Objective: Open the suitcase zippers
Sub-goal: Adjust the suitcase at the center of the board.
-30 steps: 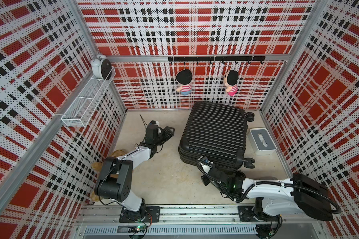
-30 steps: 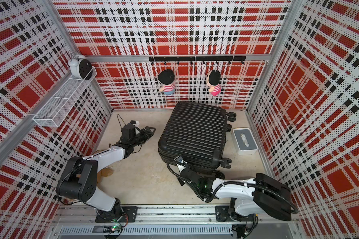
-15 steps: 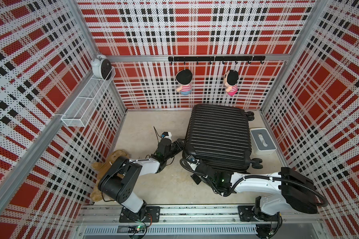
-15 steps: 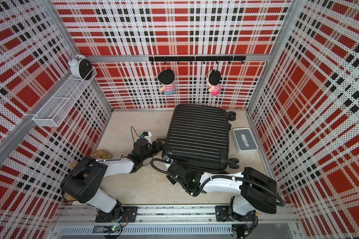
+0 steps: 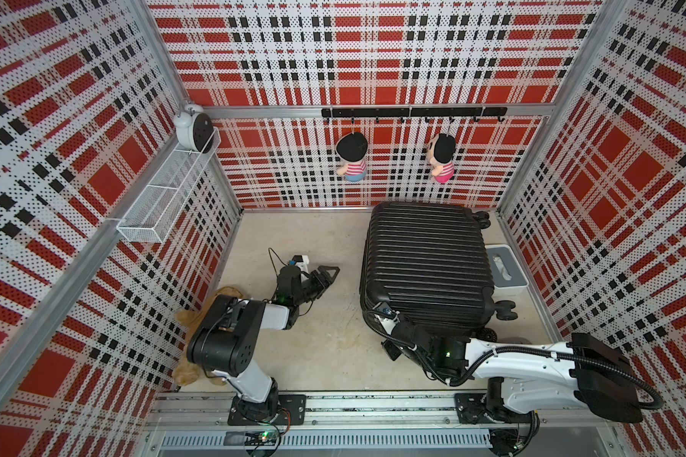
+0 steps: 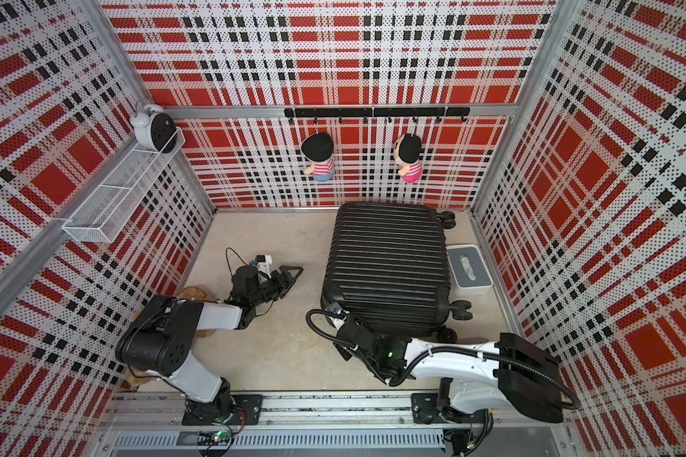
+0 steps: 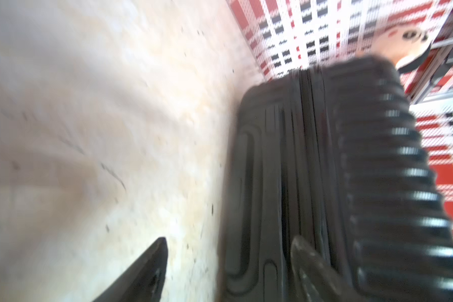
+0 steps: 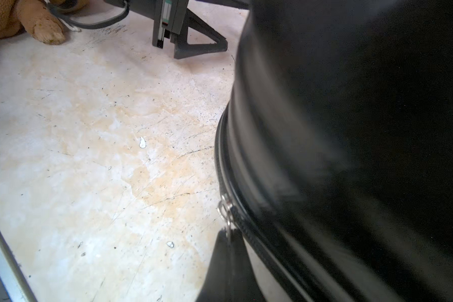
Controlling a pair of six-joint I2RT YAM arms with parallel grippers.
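While left gripper (image 5: pixel 332 277) gapes over floor (image 5: pixel 333 340) | right gripper (image 8: pixel 228 234) pinches suitcase (image 5: pixel 424 261) corner zipper pull (image 8: pixel 224 208)

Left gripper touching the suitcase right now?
Apart. In both top views a strip of bare floor shows between the open left gripper and the side of the suitcase.

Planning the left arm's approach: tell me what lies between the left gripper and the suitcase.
Only bare floor: in both top views the left gripper and the suitcase stand apart with nothing between.
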